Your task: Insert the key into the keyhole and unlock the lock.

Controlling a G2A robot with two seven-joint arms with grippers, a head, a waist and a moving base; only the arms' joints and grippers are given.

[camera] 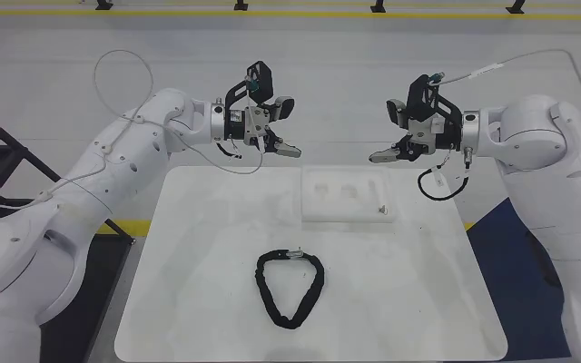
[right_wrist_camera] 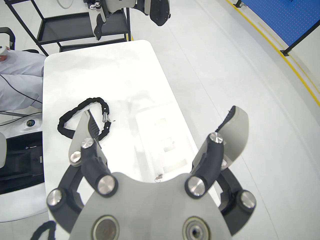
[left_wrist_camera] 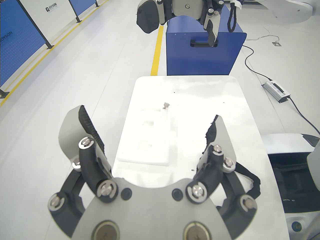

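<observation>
A black fabric-covered chain lock (camera: 289,288) lies in a loop on the white table (camera: 200,272), its metal lock cylinder (right_wrist_camera: 105,117) at the far side of the loop. A small silver key (camera: 383,210) rests on the right end of a white foam tray (camera: 349,195); it also shows as the key (left_wrist_camera: 165,105) and the key (right_wrist_camera: 158,177). My left gripper (camera: 289,129) hangs open above the table's far left edge. My right gripper (camera: 387,134) hangs open above the far right, beyond the tray. Both hold nothing.
The foam tray (left_wrist_camera: 147,136) has three shallow recesses. A blue cabinet (left_wrist_camera: 200,53) stands beyond the table on the right arm's side, and a black shelf cart (right_wrist_camera: 62,26) on the left arm's side. Cables and a power brick (left_wrist_camera: 276,91) lie on the floor.
</observation>
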